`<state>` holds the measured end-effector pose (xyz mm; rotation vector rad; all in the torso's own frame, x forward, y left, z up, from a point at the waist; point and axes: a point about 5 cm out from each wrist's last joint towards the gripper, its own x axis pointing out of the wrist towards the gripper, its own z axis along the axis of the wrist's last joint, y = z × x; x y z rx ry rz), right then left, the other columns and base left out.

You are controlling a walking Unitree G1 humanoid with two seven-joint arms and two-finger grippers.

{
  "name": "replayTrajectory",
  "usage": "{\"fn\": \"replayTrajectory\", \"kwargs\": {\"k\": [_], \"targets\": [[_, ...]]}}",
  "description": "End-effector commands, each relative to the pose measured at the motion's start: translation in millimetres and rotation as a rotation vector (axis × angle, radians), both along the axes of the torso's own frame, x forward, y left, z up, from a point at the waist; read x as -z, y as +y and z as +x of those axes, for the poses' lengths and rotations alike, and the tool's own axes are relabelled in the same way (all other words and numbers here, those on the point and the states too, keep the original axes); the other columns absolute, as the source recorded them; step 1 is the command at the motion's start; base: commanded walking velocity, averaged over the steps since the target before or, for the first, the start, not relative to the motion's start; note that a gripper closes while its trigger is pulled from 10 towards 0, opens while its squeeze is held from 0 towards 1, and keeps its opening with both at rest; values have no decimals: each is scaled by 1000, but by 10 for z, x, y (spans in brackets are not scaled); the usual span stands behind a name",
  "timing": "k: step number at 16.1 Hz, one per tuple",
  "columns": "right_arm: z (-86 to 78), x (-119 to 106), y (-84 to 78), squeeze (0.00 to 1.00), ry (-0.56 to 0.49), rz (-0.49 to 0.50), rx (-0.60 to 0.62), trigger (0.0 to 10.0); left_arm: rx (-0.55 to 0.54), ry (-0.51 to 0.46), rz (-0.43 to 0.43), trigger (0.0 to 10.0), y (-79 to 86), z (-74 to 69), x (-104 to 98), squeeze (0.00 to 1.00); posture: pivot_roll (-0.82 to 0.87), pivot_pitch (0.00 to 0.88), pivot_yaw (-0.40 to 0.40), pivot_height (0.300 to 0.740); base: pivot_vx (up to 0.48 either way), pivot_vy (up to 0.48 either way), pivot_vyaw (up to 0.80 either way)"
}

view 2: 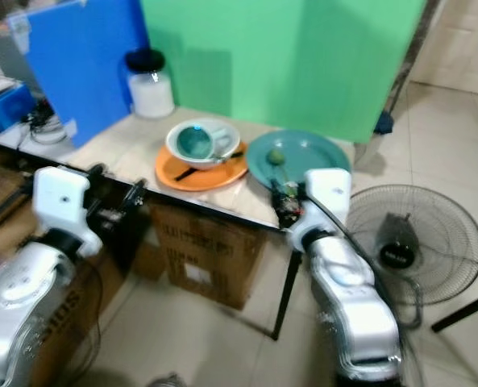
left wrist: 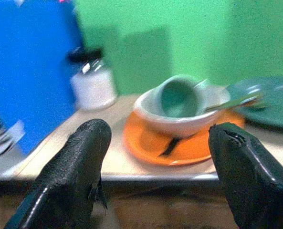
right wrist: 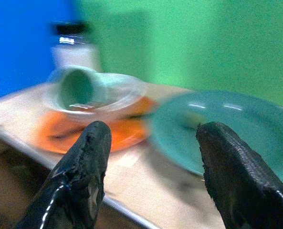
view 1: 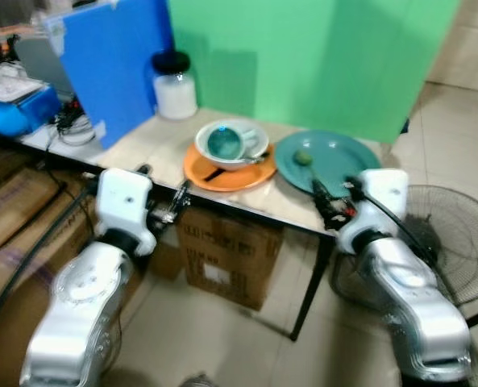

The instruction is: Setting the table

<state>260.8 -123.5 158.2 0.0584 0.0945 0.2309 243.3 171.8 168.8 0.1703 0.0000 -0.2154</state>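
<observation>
An orange plate (view 1: 222, 173) on the table (view 1: 150, 145) carries a white bowl (view 1: 243, 153) with a teal cup (view 1: 223, 143) lying inside and cutlery across it. To its right lies a teal plate (view 1: 335, 161) with a small green item (view 1: 302, 157) on it. My left gripper (view 1: 168, 205) is open above the table's front edge, left of the orange plate. At the edge by the teal plate, my right gripper (view 1: 329, 205) is open too. Both hold nothing; their black fingers (left wrist: 69, 176) (right wrist: 81, 176) frame the dishes in the wrist views.
A white jar with a black lid (view 1: 174, 85) stands at the back of the table before blue (view 1: 114, 56) and green (view 1: 319, 56) boards. A cardboard box (view 1: 226, 258) sits under the table. A floor fan (view 1: 456, 242) is at the right, with clutter and cables (view 1: 29, 105) at the left.
</observation>
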Motion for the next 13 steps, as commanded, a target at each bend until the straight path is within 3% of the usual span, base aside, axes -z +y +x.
{"fn": "replayTrajectory", "kwargs": {"k": [1, 5, 9, 13], "targets": [[24, -59, -42, 0, -24, -11, 9, 10000, 26, -21, -5, 10000, -50, -1, -49, 0, 146, 0, 31, 740, 300, 0, 0], [84, -93, -6, 0, -29, -3, -10, 10000, 42, -29, 7, 10000, -65, -13, -76, 0, 146, 0, 31, 740, 300, 0, 0], [120, -124, 39, 0, -37, -5, -32, 10000, 82, -43, 37, 10000, -77, -24, -117, 0, 163, 0, 18, 740, 308, 0, -753], [176, -115, 142, 0, -4, -43, -121, 10000, 97, -51, 44, 10000, -99, -22, -149, 0, 164, 0, 16, 740, 310, 0, 0]]}}
